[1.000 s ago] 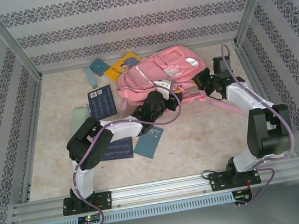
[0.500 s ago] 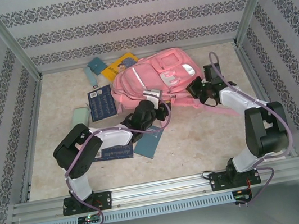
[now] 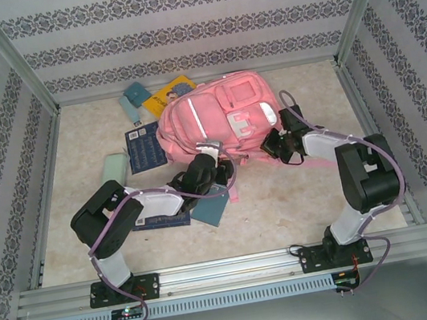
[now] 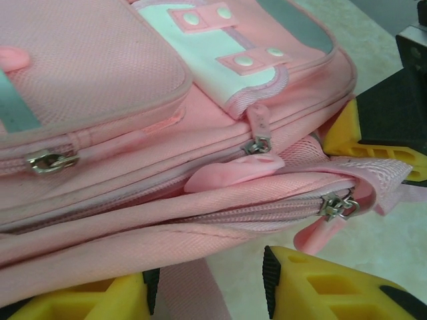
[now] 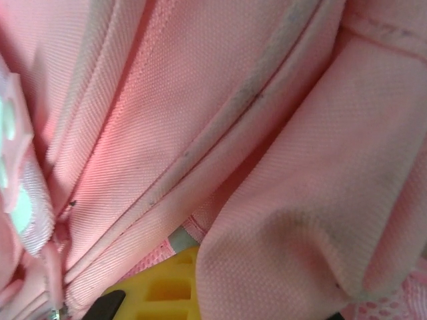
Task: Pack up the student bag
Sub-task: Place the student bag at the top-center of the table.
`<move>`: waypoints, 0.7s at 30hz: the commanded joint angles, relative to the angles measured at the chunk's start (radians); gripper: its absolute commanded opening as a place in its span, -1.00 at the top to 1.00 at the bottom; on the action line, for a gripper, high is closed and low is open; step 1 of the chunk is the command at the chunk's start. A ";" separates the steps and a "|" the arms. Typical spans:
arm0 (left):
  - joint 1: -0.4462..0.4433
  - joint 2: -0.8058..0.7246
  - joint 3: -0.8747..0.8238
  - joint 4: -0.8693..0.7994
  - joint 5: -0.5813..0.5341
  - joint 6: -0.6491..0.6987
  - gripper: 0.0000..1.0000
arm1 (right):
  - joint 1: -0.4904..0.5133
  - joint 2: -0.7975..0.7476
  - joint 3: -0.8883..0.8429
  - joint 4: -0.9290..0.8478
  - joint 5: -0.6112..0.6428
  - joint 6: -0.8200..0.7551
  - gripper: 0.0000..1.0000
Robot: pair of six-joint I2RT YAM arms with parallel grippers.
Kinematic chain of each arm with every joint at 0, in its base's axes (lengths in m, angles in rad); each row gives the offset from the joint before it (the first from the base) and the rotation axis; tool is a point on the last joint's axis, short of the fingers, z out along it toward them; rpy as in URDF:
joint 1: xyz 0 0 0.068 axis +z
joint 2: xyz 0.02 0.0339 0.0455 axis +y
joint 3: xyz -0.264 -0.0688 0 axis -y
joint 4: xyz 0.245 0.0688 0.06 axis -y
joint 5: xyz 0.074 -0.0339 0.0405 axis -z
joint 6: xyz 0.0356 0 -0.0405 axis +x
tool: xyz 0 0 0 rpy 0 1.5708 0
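room: bare surface (image 3: 284,197) nearside of student bag (image 3: 222,110)
fabric: woven pink, metal zips (image 4: 257,143)
left pincer (image 3: 210,151): half-wide astride strap (image 4: 183,293)
right pincer (image 3: 267,140): pinched on bag fabric

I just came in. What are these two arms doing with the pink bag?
Both arms are working on the student bag, which lies on the table. The left gripper stands open at its near edge, a pink strap between the fingers. The right gripper is shut at the bag's right side and seems to pinch its fabric. Its visible zips look closed, and a dark blue book lies beside the bag, not yet packed.
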 commanded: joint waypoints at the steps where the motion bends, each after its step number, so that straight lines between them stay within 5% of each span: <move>1: 0.028 0.007 0.015 -0.031 -0.137 -0.002 0.06 | 0.030 0.080 0.026 -0.158 0.074 -0.127 1.00; 11: 0.070 0.212 0.231 -0.078 -0.109 0.025 0.08 | 0.056 0.083 0.195 -0.360 0.315 -0.280 0.99; 15: 0.076 0.220 0.247 -0.082 -0.095 0.015 0.09 | 0.055 0.035 0.210 -0.375 0.221 -0.304 0.80; 18: 0.076 0.190 0.221 -0.098 -0.087 0.009 0.08 | 0.066 -0.047 0.191 -0.407 0.188 -0.308 0.40; 21: 0.076 0.160 0.200 -0.110 -0.068 0.017 0.08 | 0.076 -0.135 0.171 -0.456 0.173 -0.308 0.33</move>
